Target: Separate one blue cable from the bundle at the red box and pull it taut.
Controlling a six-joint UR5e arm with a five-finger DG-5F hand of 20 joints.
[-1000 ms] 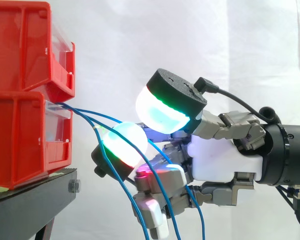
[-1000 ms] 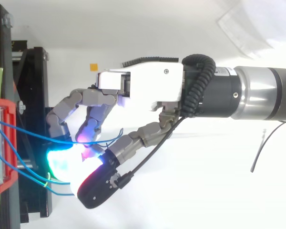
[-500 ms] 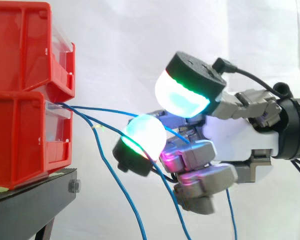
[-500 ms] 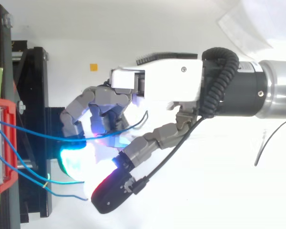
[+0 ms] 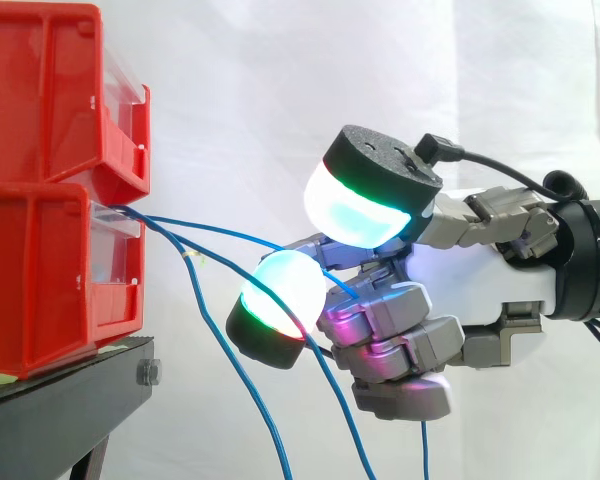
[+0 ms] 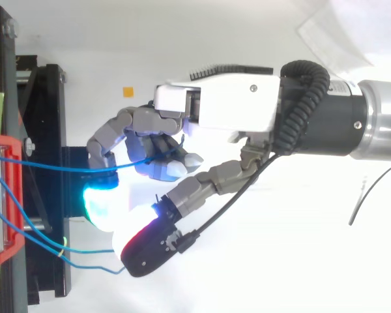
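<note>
Behind the work I see a white curtain (image 5: 280, 90) hanging in soft folds, brightly and evenly lit. On my side view a black stand (image 5: 65, 410) sits at the lower left, with a bolt (image 5: 148, 373) in its edge. From above, the surface beneath (image 6: 260, 274) is plain white. A small orange square (image 6: 128, 91) lies on it, and a clear sheet (image 6: 335, 29) lies at the upper right.

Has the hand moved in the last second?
Yes. In the side view the hand has shifted right, away from the red bins, and its fingers have curled round a blue cable.
</note>
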